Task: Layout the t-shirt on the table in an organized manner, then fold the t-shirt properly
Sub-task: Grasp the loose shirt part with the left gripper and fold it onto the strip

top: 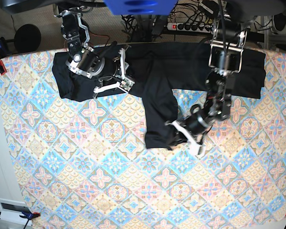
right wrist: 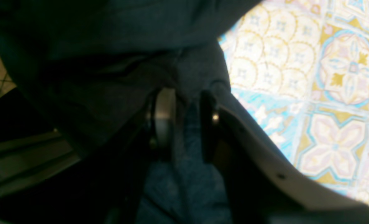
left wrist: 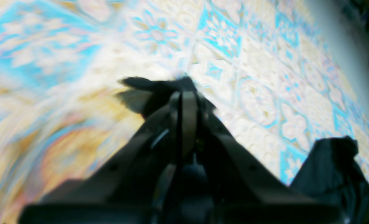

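Fingers: your left gripper (left wrist: pixel 182 93) clamped on t-shirt (top: pixel 157 71) corner; right gripper (right wrist: pixel 187 121) part open above fabric, empty. T-shirt bunched along far side of table (top: pixel 100 191). Step: layout. Next: draw pinched corner outward, flatten.

The t-shirt (top: pixel 157 90) is soft, matt black cloth — thin and creased. The counter (top: pixel 86 191) wears a smooth printed cloth. The right pincer (right wrist: pixel 184 124) has one dull metal-looking pad — its shell is matt plastic.
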Motion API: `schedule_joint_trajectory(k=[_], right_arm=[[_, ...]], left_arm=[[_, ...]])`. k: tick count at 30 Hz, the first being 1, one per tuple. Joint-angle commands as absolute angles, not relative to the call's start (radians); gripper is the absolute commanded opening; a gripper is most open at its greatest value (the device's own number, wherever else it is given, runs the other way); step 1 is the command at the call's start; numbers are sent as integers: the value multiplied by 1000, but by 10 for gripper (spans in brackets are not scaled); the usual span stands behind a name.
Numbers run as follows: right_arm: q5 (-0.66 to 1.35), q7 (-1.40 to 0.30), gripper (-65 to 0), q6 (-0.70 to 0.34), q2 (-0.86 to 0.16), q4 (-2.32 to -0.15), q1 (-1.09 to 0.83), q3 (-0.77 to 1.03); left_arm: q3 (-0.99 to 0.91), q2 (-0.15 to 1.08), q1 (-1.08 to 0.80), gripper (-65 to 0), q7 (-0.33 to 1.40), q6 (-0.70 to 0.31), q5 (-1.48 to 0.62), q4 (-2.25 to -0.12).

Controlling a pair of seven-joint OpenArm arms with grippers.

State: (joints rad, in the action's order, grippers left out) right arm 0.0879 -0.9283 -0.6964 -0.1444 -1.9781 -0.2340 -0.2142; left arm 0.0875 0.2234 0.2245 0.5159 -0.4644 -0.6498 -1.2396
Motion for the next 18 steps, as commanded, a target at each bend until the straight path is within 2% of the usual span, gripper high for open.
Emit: schedule_joint_trajectory(k=[1, 7, 18], right_arm=[[104, -909, -517, -698, -147, -1995, -225, -213], [104, -909, -517, -698, -147, -1991, -225, -211], [104, -909, -517, -698, -147, -1989, -225, -213]], left_arm=[[67, 251, 205, -650, 503, -476, -694, -1299], [-122, 360, -53, -650, 526, -478, -860, -1577], [-486, 367, -380, -650, 526, -483, -920, -1807]])
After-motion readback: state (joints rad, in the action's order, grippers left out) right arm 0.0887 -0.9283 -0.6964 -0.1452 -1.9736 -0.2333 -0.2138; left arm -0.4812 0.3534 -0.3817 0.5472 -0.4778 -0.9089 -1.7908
